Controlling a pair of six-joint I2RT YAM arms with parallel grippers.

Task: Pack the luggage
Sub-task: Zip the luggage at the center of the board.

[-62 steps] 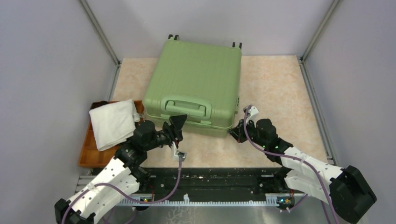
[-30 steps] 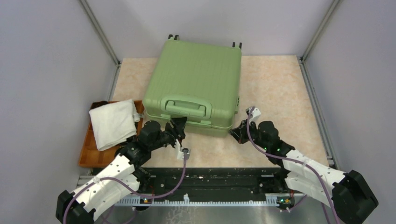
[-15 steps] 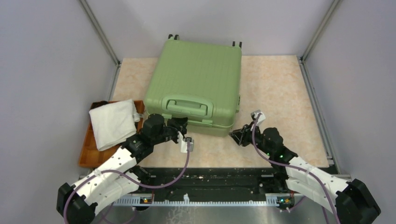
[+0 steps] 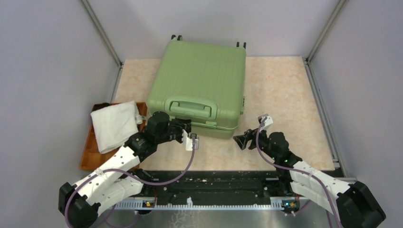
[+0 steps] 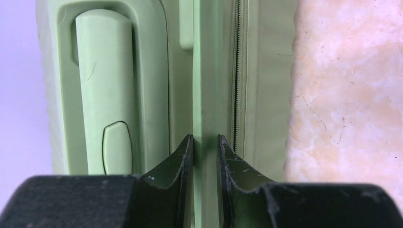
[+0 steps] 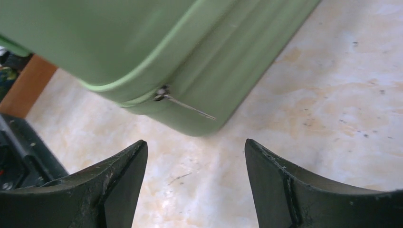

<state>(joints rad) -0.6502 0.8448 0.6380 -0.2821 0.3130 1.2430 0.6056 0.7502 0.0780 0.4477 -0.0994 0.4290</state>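
The luggage (image 4: 199,76), a closed light-green ribbed suitcase, lies flat in the middle of the table with its handle (image 4: 189,109) facing me. At the near front edge, just below that handle, my left gripper (image 4: 187,125) is shut on the raised rim (image 5: 205,85) of the luggage (image 5: 119,71). The rim sits between the two fingertips of my left gripper (image 5: 205,142), next to the zipper line (image 5: 234,71). My right gripper (image 4: 241,138) stands open just off the near right corner and holds nothing. In the right wrist view a metal zipper pull (image 6: 187,105) hangs free from the luggage (image 6: 142,38), ahead of the open right gripper (image 6: 195,147).
An orange-brown tray (image 4: 89,154) sits at the left, with a folded white towel (image 4: 115,124) on it. Metal frame posts and grey walls close in the table on three sides. Beige tabletop (image 4: 285,95) shows to the right of the suitcase.
My left gripper moved in to the front edge and closed on the rim. My right gripper opened and drew back from the near right corner.
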